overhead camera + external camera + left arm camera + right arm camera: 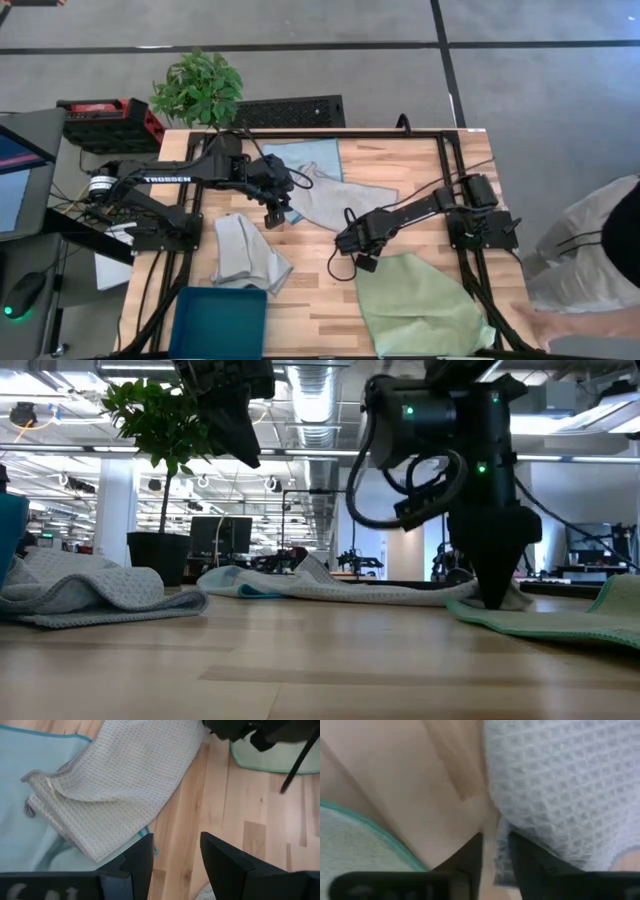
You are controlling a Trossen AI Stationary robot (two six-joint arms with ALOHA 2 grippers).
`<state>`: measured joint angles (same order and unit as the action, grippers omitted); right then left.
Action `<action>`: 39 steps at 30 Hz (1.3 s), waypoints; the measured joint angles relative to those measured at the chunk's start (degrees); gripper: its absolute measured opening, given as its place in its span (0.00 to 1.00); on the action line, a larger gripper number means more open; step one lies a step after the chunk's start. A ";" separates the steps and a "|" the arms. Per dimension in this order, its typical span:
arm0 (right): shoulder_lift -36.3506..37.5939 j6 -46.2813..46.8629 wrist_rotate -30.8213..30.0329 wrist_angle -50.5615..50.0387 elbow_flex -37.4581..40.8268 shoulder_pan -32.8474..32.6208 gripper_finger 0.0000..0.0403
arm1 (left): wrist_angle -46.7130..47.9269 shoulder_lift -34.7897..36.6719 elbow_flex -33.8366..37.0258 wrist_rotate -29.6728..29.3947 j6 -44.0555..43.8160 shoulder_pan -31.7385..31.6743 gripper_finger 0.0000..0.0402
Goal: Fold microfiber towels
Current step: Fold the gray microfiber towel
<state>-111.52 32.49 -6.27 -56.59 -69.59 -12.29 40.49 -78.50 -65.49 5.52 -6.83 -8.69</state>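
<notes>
Four microfiber towels (330, 195) lie rumpled (green one (420, 305) flattest).

Your left tool (175, 860) hangs with its fingers parted over bare desk (220, 795), empty. Just beside it a pale grey towel (125, 780) lies rumpled across the light blue towel (20, 795). The green towel (270, 760) lies farther off.

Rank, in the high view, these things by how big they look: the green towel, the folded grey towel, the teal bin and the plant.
1. green towel, clearly the largest.
2. teal bin, partly cut off by the picture's edge.
3. plant and folded grey towel: they look alike, and the plant stands farther from the camera, so I leave them unranked.
</notes>
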 joint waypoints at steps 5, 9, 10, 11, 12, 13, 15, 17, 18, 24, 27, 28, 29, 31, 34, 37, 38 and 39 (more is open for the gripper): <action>0.26 0.03 0.63 0.23 0.10 -0.18 0.05 | 0.03 0.00 0.00 0.00 0.04 0.00 0.38; 2.35 0.07 1.16 -0.30 0.29 -0.47 0.03 | 0.11 0.00 0.00 0.00 0.13 0.00 0.38; 3.37 0.07 1.59 -0.76 0.29 -0.48 0.02 | 0.18 0.00 0.00 -0.01 0.13 0.00 0.38; 4.30 0.08 1.93 -0.94 0.29 -0.48 0.02 | 0.30 0.00 0.00 -0.01 0.13 0.00 0.38; 5.13 0.22 1.95 -1.20 0.27 -0.47 0.01 | 0.34 0.00 0.00 0.00 0.13 -0.01 0.38; 5.96 0.52 1.93 -1.87 0.27 -0.46 0.01 | 0.32 0.00 0.00 -0.01 0.10 -0.02 0.38; 8.02 1.07 1.92 -2.63 0.29 -0.44 0.01 | 0.38 0.00 0.00 0.00 0.07 -0.02 0.38; 10.12 1.54 1.89 -3.89 0.25 -0.44 0.01 | 0.48 0.00 0.00 0.00 -0.34 -0.02 0.38; 10.96 1.57 1.89 -4.53 0.25 -0.44 0.01 | 0.50 0.00 0.00 0.00 -0.53 -0.02 0.38; 14.95 1.46 0.38 -6.46 -0.01 0.26 0.00 | 0.66 0.00 0.00 0.00 -2.48 0.01 0.38; 16.08 -0.95 -1.80 -8.09 -1.37 1.17 0.00 | 0.90 0.00 0.00 -0.02 -2.67 0.17 0.38; 16.25 -2.03 -2.61 -8.09 -1.90 1.66 0.00 | 0.85 0.00 0.00 -0.02 -2.67 0.28 0.38; 16.30 -3.43 -2.90 -8.09 -2.35 2.27 0.00 | 0.89 0.00 0.00 -0.01 -2.67 0.35 0.38; 16.30 -5.81 -2.93 -8.33 -3.27 3.51 0.00 | 0.95 0.00 0.00 0.00 -2.88 0.49 0.38; 16.30 -8.00 -3.10 -9.74 -4.85 4.94 0.00 | 1.10 -0.20 0.02 -0.03 -3.35 0.53 0.38; 16.42 -9.47 -3.71 -10.95 -6.52 6.15 0.00 | 1.05 -1.59 0.02 -0.23 -0.81 1.35 0.38; 16.50 -9.95 -4.08 -11.19 -6.95 6.46 0.00 | 0.96 -2.22 0.04 -0.22 1.57 1.91 0.38; 16.50 -10.36 -4.33 -11.31 -7.35 6.77 0.00 | 0.96 -2.96 0.07 -0.23 4.91 2.53 0.38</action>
<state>-95.02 22.13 -10.60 -67.90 -76.94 -5.53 41.45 -81.46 -65.43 5.29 -1.92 -6.16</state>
